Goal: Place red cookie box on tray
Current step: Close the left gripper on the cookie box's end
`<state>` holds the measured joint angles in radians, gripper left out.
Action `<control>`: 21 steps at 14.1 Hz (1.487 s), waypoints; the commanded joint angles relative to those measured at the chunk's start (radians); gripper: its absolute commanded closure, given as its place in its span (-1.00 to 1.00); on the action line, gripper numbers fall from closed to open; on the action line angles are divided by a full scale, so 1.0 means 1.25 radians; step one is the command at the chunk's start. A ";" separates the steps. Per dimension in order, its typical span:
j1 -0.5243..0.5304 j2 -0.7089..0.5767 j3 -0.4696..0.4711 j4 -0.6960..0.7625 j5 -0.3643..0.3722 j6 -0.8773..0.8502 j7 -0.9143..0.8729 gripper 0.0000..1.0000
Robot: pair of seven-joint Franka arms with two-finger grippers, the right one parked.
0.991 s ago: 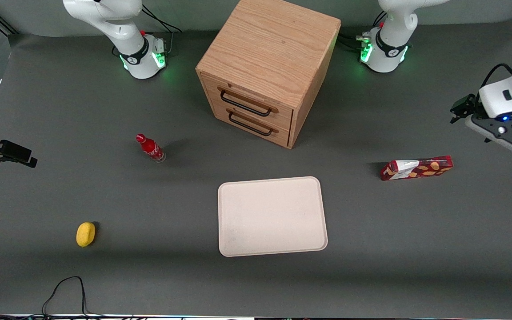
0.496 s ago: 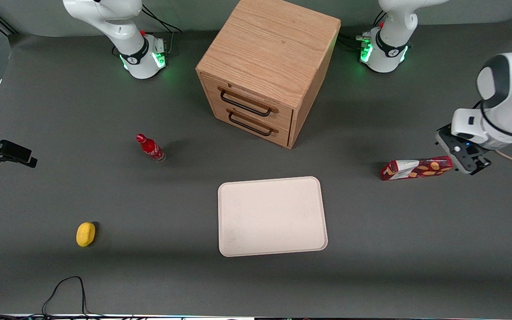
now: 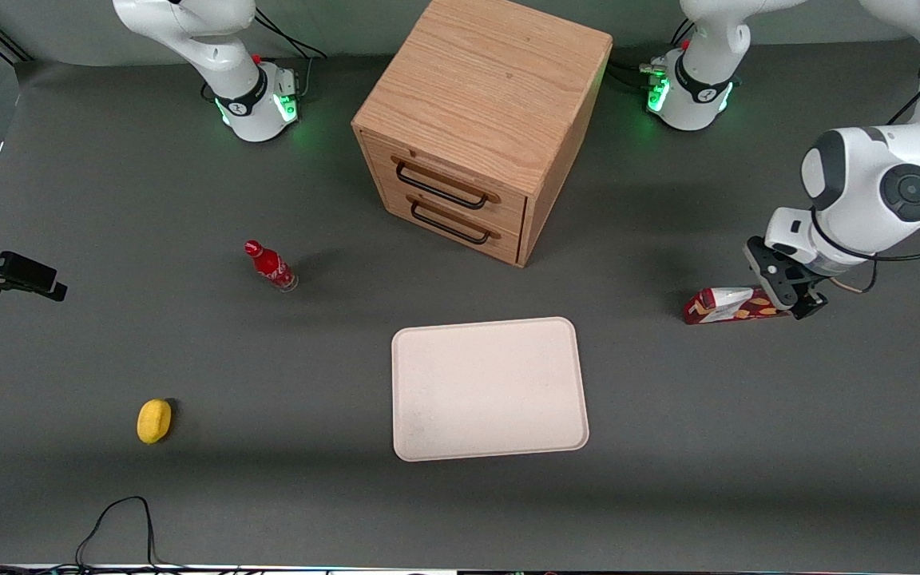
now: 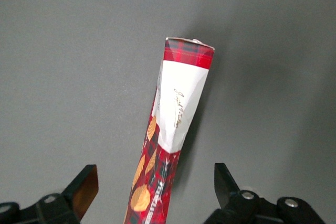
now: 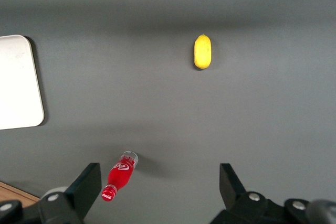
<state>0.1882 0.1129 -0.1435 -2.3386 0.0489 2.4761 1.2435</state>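
The red cookie box (image 3: 727,307) lies flat on the grey table toward the working arm's end, well apart from the tray (image 3: 489,389). The cream-white tray has nothing on it and sits nearer the front camera than the cabinet. My left gripper (image 3: 785,292) is down over the box's end that points away from the tray and covers that end. In the left wrist view the box (image 4: 176,103) runs lengthwise between the open fingers of the gripper (image 4: 156,187), its white patch at the end away from the wrist. Both fingers stand apart from the carton.
A wooden two-drawer cabinet (image 3: 480,128) stands at the back middle. A small red bottle (image 3: 270,266) and a yellow object (image 3: 154,420) lie toward the parked arm's end. A black cable (image 3: 116,519) loops at the front edge.
The left arm has swung in from the table's edge and come down over the end of the cookie box. The box, tray and other objects have not moved.
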 commanded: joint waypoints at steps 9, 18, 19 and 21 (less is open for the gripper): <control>0.002 0.083 -0.001 -0.042 0.059 0.156 0.040 -0.57; 0.005 0.091 0.004 -0.044 0.058 0.159 0.061 1.00; 0.005 0.088 0.004 -0.042 0.058 0.156 0.056 1.00; 0.005 0.066 0.018 -0.036 0.054 0.141 0.047 1.00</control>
<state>0.1888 0.2364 -0.1356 -2.3794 0.1091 2.6654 1.3000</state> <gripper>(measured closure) 0.947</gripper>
